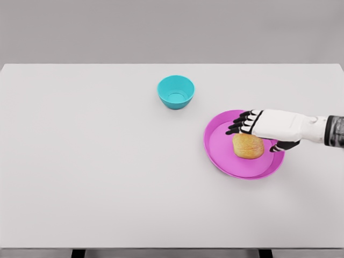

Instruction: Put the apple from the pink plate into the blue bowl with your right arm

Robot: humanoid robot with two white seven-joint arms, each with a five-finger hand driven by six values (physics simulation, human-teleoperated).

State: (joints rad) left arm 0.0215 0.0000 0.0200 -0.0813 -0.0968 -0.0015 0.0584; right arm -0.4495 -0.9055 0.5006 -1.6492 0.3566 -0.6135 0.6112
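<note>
Right hand (pixel 262 130), fingers spread, hides the apple's (pixel 248 147) top on the plate (pixel 220 153); bowl (pixel 176 92) apart on white table (pixel 86 161), grey wall behind

Yellow-orange apple (pixel 248 146) on pink plate (pixel 226 161); empty blue bowl (pixel 176 92) apart, up-left.

The right arm enters from the right edge, stretched out nearly level toward the left. Its white right hand (pixel 262 130) lies palm down, the dark-tipped fingers (pixel 239 124) extended and slightly spread to the left, the thumb (pixel 283 145) hanging below, nothing gripped between them.
</note>
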